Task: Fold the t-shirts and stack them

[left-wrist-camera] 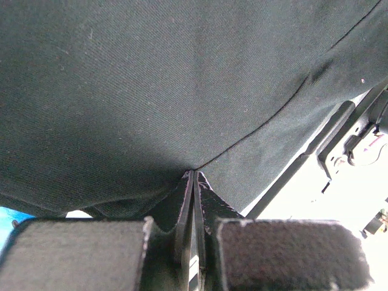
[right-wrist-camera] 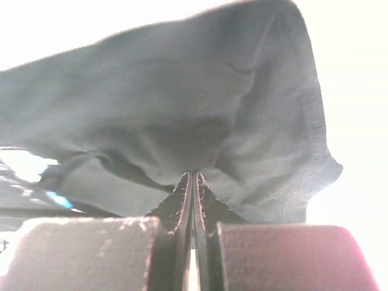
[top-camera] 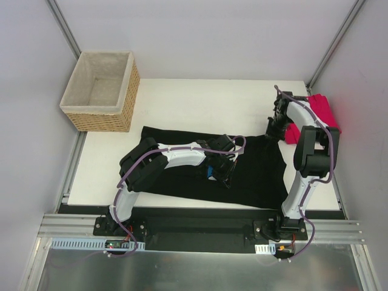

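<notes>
White tabletop [top-camera: 182, 100], grey walls [top-camera: 212, 36]; black t-shirt [top-camera: 257, 176] spread; left pincer [left-wrist-camera: 193, 174], right pincer [right-wrist-camera: 193, 174] both clenched on it.

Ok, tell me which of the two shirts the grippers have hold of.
The black t-shirt, spread out: left gripper and right gripper are both shut on it. The pinkish-red t-shirt lies bunched at the far right, ungripped.

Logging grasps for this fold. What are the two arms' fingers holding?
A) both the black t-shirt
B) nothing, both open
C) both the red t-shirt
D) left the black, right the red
A: the wrist views show left fingers and right fingers shut on the black t-shirt; the red t-shirt lies bunched at the far right.
</notes>
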You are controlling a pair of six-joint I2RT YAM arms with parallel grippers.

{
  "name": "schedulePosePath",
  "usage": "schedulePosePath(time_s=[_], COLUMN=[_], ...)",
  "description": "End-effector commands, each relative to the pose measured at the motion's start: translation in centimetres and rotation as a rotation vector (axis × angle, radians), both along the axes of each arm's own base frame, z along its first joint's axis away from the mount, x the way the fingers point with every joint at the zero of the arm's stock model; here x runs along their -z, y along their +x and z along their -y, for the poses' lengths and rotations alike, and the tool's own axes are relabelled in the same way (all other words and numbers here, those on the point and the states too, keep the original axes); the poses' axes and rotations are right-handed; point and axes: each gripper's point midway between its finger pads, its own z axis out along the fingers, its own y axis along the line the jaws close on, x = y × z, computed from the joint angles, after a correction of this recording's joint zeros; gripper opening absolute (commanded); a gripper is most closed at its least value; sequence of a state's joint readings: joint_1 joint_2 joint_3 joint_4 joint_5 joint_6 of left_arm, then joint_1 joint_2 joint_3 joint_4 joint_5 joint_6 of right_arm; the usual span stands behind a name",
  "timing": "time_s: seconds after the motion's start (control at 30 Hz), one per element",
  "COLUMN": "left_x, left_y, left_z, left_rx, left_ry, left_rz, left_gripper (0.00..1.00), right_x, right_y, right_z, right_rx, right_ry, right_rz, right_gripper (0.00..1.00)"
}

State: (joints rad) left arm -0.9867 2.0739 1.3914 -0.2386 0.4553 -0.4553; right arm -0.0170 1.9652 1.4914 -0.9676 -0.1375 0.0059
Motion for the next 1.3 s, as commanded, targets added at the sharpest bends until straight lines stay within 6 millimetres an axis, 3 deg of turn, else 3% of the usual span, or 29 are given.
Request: schedulePosePath(time_s=[0.0,0.33,0.5,0.9,1.07,1.13,1.2,1.27], left_x=[1.6,1.5,1.7,1.9,2.1,2.2,2.3,2.3], left_y=[0.1,-0.1,-0.1,-0.2,-0.2,-0.3,-0.3,-0.3], left_z=[-1.7,-1.8,-1.9,-1.9,-1.9,-2.0,-2.0,-2.0], left_rx=[0.01,0.014,0.012,0.013,0.014,0.015,0.016,0.016], left_ry=[0.065,0.066,0.071,0.078,0.084,0.087,0.09,0.092], left_rz=[0.023,0.021,0.016,0.004,-0.001,-0.001,-0.005,-0.004], left_gripper=[0.0,0.0,0.0,0.0,0.0,0.0,0.0,0.0], right_x=[-5.0,-3.9,-3.6,-5.8,-6.7,-5.9,-6.5,-7.5], right_y=[2.2,5.7,9.2,17.3,20.6,21.5,22.8,23.6], right_z=[0.5,0.7,1.0,2.8,1.5,0.9,0.3,-0.3], right_rx=[0.003,0.04,0.084,0.229,0.241,0.24,0.221,0.204], right_ry=[-0.026,-0.023,0.007,0.109,0.244,0.289,0.343,0.385], right_rz=[0.125,0.142,0.214,0.461,0.541,0.533,0.582,0.639], right_gripper=[0.01,0.01,0.01,0.01,0.01,0.01,0.01,0.07])
